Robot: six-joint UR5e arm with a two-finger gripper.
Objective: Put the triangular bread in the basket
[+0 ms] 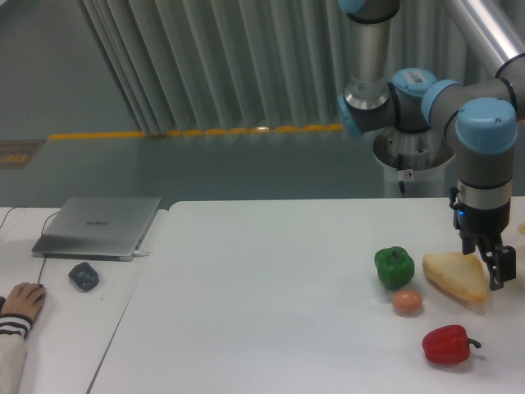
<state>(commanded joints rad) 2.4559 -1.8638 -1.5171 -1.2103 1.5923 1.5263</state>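
Golden-tan triangular bread (456, 277) flat on white table (271, 295), right of green pepper (394, 266). Gripper (492, 264) high above the table, fingers apart, nothing held. Basket not visible. Risk: off-centre pinch lets the wedge slip.

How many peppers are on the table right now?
2. The green pepper sits left of the bread; the red pepper lies nearer the front edge. The arm could hide more at right.
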